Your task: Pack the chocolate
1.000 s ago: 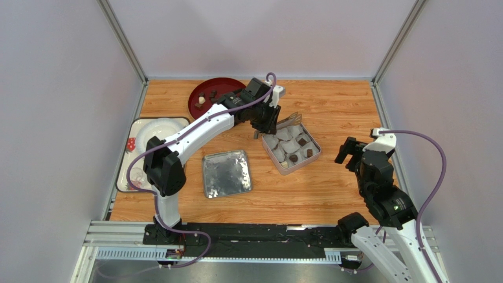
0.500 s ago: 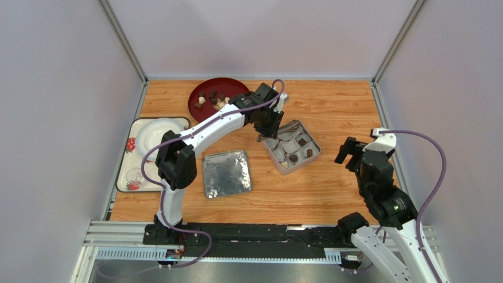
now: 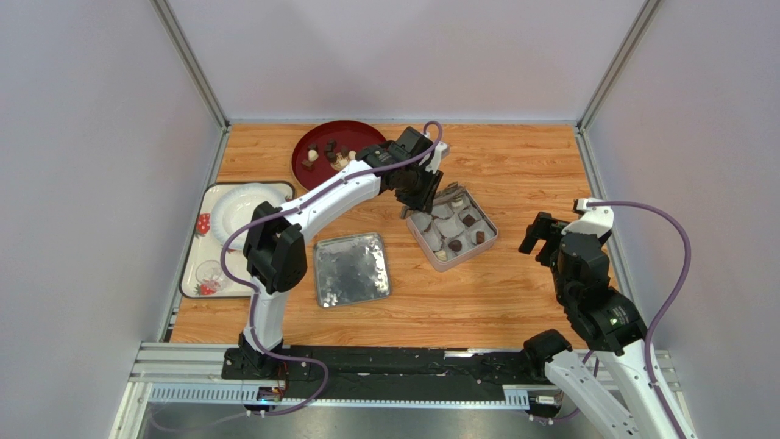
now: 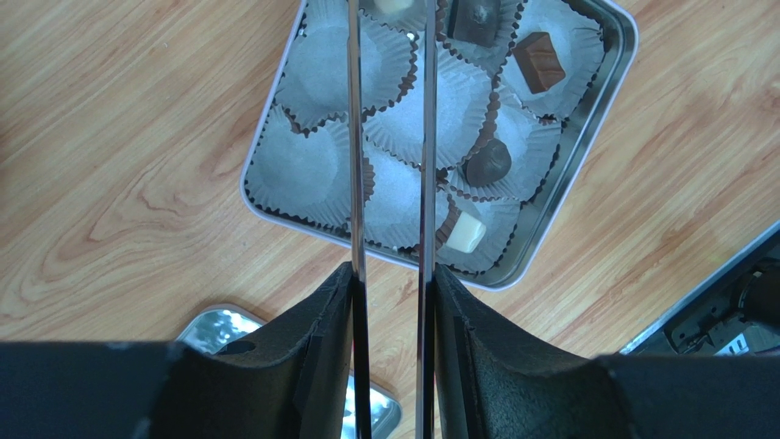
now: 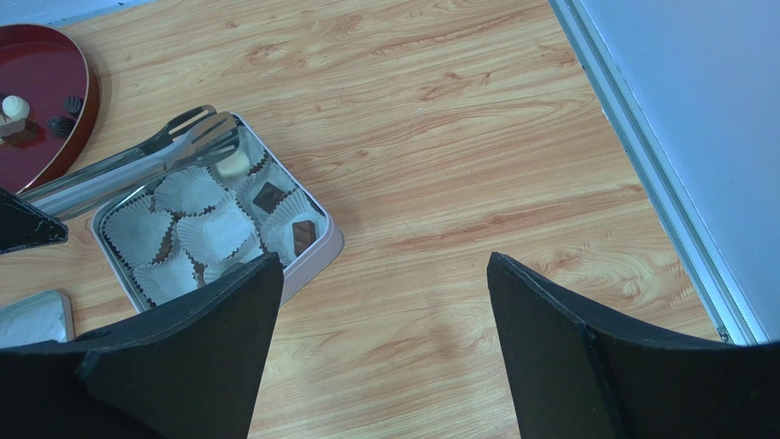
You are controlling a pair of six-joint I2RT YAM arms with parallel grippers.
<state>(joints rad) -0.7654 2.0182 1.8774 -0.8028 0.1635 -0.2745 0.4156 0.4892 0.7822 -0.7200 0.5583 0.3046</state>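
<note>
clamping tongs (image 5: 137, 166), left pincer (image 4: 389, 282) at tin (image 4: 549, 206) rim, tabletop (image 5: 458, 137) beyond

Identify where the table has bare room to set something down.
Bare wood lies between the tin and the right arm, and along the far edge right of the red plate. Crowded: plate, tongs, tin and lid cluster together.
</note>
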